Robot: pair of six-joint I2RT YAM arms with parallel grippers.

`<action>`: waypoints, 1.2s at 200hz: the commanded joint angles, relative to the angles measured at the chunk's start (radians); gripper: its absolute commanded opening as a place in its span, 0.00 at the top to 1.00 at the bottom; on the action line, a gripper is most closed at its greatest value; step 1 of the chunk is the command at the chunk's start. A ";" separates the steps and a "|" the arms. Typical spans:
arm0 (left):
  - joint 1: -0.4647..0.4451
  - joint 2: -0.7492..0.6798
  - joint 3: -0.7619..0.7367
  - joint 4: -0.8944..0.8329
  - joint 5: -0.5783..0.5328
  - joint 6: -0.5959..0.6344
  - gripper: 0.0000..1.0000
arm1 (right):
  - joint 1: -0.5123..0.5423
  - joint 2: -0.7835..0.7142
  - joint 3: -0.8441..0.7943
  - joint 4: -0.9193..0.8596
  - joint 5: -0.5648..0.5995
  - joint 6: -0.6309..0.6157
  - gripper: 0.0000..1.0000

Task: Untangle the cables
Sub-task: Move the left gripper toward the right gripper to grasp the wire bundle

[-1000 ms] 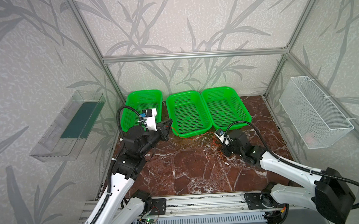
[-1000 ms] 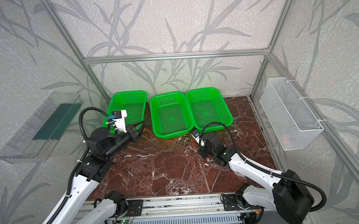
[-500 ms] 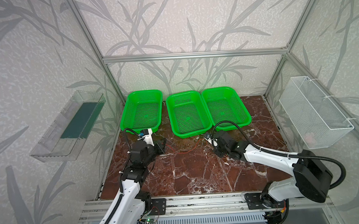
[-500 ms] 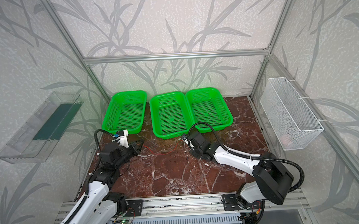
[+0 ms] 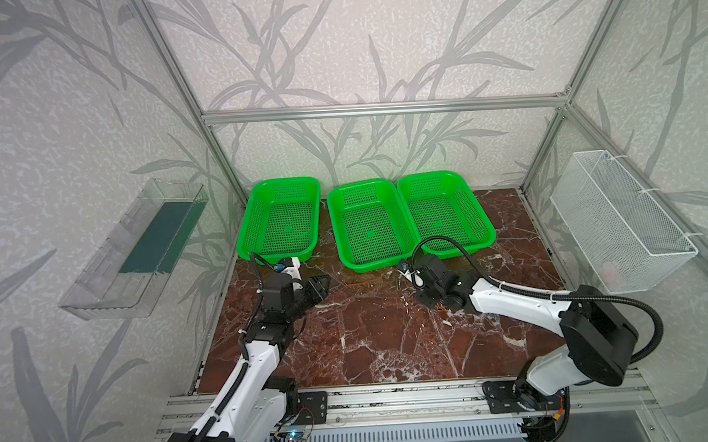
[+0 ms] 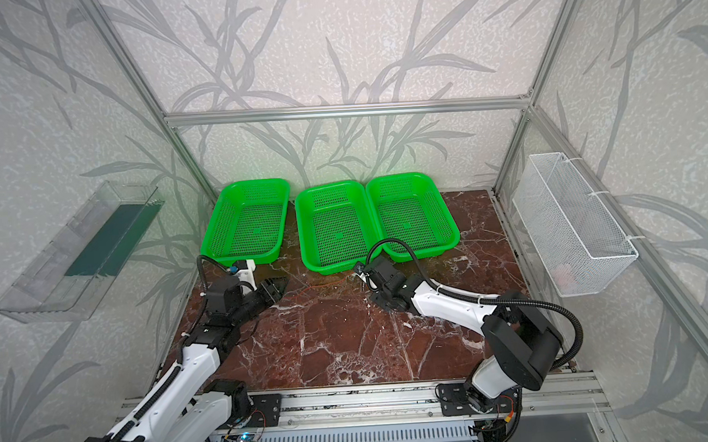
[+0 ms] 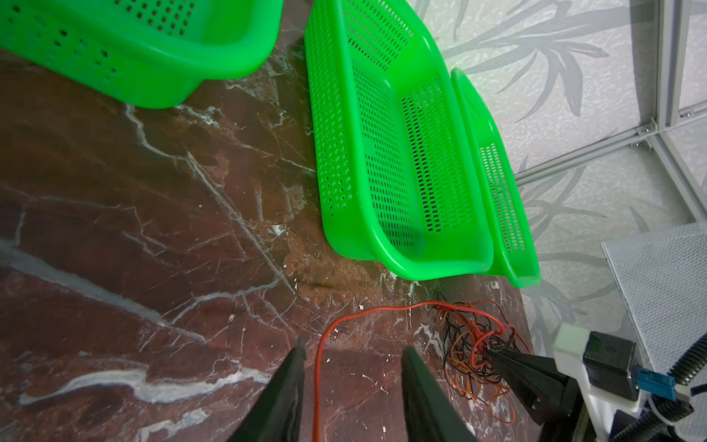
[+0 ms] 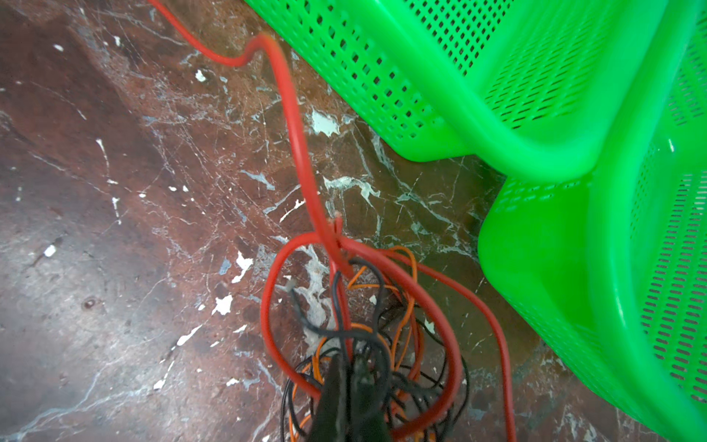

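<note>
1. Right gripper (image 8: 352,369). Jaws clenched on the cables (image 8: 382,336), pinching a knot of red, orange and black loops near its middle. The knot lies on the table (image 8: 114,229), just in front of the near corners where two of the green baskets (image 8: 497,145) meet.

2. Left gripper (image 7: 354,346). Jaws released. The fingers (image 7: 285,386) stand apart, low over the table, clamping nothing. One red cable (image 7: 320,356) runs along the marble between them.

3. Red cable, course. From between the left fingers it bends and crosses the table to the knot at the right gripper's tip. In both top views it shows as a thin line (image 5: 360,284) (image 6: 326,282) in front of the middle basket (image 5: 360,183), spanning the gap between the two grippers.

4. Green baskets, three, in a row at the back of the table. The left basket (image 5: 285,181) stands a little apart. The middle basket and the right basket (image 5: 427,175) sit side by side, rims touching.

5. Surround. A clear tray (image 5: 137,246) hangs on the left wall and a white wire basket (image 5: 618,220) on the right wall, both well apart from the cables.
</note>
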 commanded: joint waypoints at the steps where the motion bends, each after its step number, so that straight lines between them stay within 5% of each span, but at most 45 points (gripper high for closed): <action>1: 0.005 -0.018 0.055 -0.108 -0.060 0.025 0.41 | -0.005 0.028 0.059 -0.043 0.009 -0.006 1.00; 15: 0.006 -0.022 0.097 -0.224 -0.136 0.037 0.27 | -0.027 0.044 0.082 -0.063 -0.004 0.004 1.00; 43: 0.006 -0.030 0.139 -0.338 -0.214 0.069 0.14 | -0.071 0.042 0.092 -0.072 -0.029 0.000 1.00; 92: 0.006 -0.015 0.211 -0.493 -0.381 0.124 0.10 | -0.114 0.039 0.091 -0.090 -0.036 -0.022 1.00; 126: -0.005 -0.027 0.203 -0.330 -0.152 0.249 0.17 | -0.118 0.003 0.060 -0.046 -0.125 -0.068 1.00; 148: -0.090 0.017 0.249 -0.317 -0.127 0.374 0.18 | -0.116 -0.011 0.058 -0.054 -0.156 -0.094 1.00; 191: -0.392 0.082 0.297 -0.251 -0.203 0.724 0.19 | -0.100 -0.076 0.012 -0.028 -0.245 -0.134 1.00; 240: -0.503 0.205 0.286 -0.125 -0.128 0.983 0.27 | -0.089 -0.154 -0.066 0.013 -0.349 -0.160 1.00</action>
